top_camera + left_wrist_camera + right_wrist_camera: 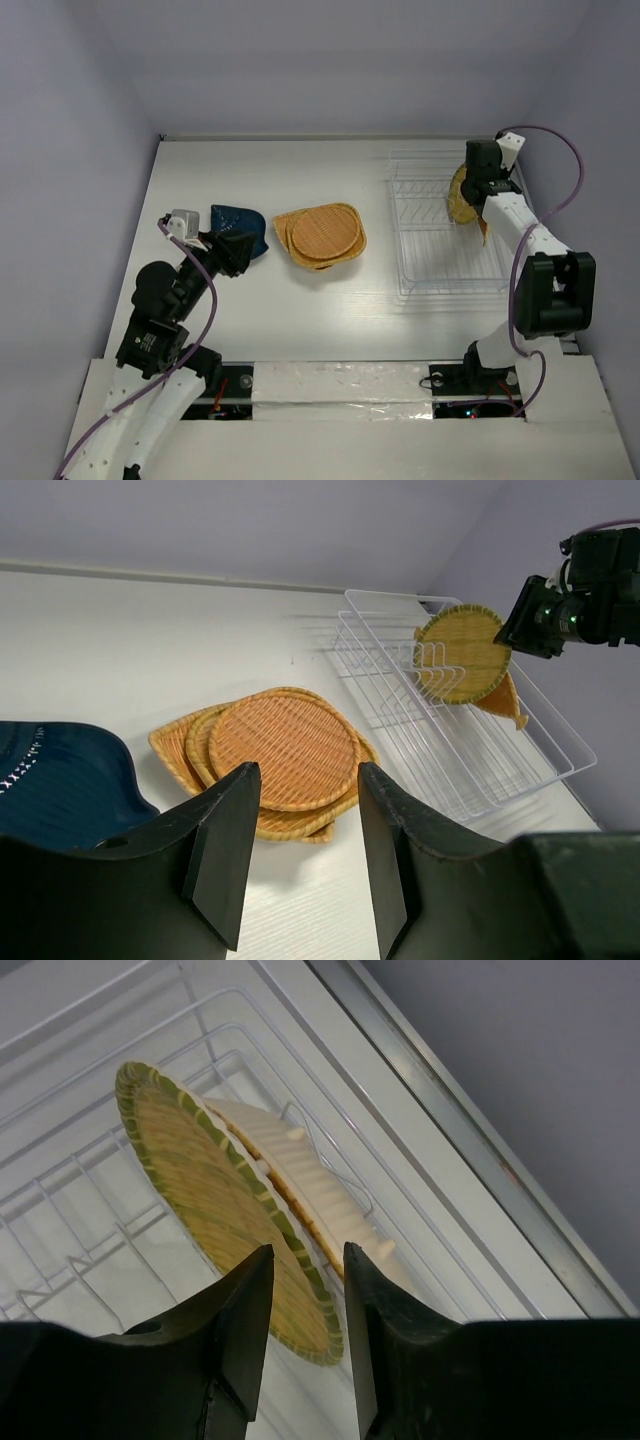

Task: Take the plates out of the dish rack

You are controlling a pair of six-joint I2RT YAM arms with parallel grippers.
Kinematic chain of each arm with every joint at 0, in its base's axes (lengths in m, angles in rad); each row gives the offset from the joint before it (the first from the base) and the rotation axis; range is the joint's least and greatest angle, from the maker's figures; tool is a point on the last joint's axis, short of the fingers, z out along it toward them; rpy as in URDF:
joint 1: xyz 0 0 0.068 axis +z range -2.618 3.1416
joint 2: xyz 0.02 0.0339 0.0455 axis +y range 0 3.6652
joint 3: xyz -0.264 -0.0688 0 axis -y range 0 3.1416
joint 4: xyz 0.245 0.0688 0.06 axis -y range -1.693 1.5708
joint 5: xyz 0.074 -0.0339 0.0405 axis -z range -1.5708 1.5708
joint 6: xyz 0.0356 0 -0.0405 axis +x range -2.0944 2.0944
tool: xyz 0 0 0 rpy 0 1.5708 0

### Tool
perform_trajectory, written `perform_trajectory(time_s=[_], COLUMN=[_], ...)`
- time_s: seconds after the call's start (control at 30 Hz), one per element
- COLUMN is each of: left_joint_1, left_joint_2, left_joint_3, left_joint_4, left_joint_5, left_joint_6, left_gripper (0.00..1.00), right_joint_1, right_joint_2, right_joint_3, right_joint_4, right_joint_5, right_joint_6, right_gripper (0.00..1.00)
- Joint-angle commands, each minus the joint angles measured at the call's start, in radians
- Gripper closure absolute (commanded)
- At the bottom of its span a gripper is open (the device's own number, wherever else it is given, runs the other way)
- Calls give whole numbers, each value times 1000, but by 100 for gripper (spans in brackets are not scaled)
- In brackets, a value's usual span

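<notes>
Orange plates (pixel 320 236) stacked centrally, blue plate (pixel 238 222) by left claw (pixel 248 250), right claw (pixel 482 195) over dish rack (pixel 440 272).

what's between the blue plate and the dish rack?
The stack of orange-yellow plates lies between blue plate and dish rack; the top view shows it.

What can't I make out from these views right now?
- Right wrist: whether the right fingers grip the round plate; contact is hidden.
- Right wrist: rear plate, mostly behind the round plate; shape unclear.
- Left wrist: blue plate, cut by the left edge and left fingers.
- Top view: stack, lower plates covered by the top one.
</notes>
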Motion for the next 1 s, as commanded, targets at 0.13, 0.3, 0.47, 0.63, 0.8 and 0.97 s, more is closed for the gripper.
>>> perform_trajectory(time_s=[0.13, 0.3, 0.47, 0.63, 0.8, 0.97], left_joint_1=[-4, -4, -4, -4, -4, -4], left_joint_2=[3, 3, 0, 0, -3, -5], left_joint_3=[13, 13, 13, 11, 9, 9], left_joint_4=[39, 39, 39, 40, 39, 37], left_joint_5=[0, -1, -3, 0, -1, -3], left_joint_6=[4, 4, 4, 4, 3, 1], left_gripper=[59, 59, 59, 59, 59, 59], right_joint_1=[-8, -8, -8, 24, 63, 104], right_joint_2=[41, 39, 9, -42, -122, -183], right_joint_3=[55, 54, 49, 57, 58, 71], right_joint_4=[56, 56, 44, 33, 41, 7], right_joint_5=[9, 1, -27, 10, 21, 64], right_joint_6=[-23, -29, -35, -70, -102, -121], right_gripper=[64, 66, 92, 100, 100, 100])
